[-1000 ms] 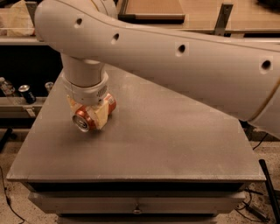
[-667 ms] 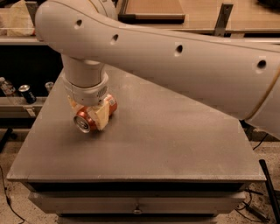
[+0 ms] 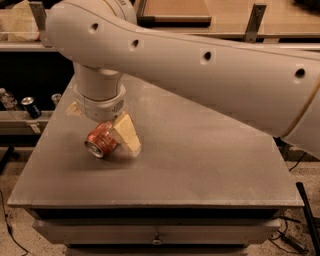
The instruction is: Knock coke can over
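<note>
The coke can [image 3: 101, 141] is red-orange with a silver top. It lies tipped on its side on the grey table [image 3: 200, 160] at the left, with its top facing the front left. My gripper [image 3: 102, 129] hangs straight down over it from the big white arm. One cream finger [image 3: 128, 134] rests against the can's right side. The other finger [image 3: 74, 109] shows to the left, apart from the can. The jaws stand open around the can.
A dark shelf at the far left holds a blue can [image 3: 31, 106] and other small cans [image 3: 56, 98]. A wooden board [image 3: 172, 9] lies on the counter behind. The white arm spans the table's right half. The table's front edge is near.
The gripper has opened wider. The can lies tipped as before.
</note>
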You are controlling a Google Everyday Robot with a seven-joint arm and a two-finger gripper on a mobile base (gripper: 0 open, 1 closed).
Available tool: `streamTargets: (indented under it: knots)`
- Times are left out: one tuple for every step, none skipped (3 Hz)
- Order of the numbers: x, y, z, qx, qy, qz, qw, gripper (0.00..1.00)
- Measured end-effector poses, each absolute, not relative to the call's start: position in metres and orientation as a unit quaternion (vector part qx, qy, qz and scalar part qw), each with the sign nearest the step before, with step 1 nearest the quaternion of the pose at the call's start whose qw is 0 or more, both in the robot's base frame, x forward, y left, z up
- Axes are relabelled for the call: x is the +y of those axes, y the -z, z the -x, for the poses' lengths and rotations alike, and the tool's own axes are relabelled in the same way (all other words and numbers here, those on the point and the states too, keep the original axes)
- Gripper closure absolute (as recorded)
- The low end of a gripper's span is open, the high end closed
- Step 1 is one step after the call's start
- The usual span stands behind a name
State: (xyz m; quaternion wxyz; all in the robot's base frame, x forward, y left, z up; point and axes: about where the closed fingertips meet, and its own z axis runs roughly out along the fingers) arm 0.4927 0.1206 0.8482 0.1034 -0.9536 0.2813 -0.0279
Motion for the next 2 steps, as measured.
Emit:
streamTargets:
  knots:
    - [0.1200,-0.8514,-0.4916,0.277,0.022,0.954,0.109,0.00]
    - [0.1198,-0.8519,-0.4916,0.277,0.022,0.954,0.110,0.00]
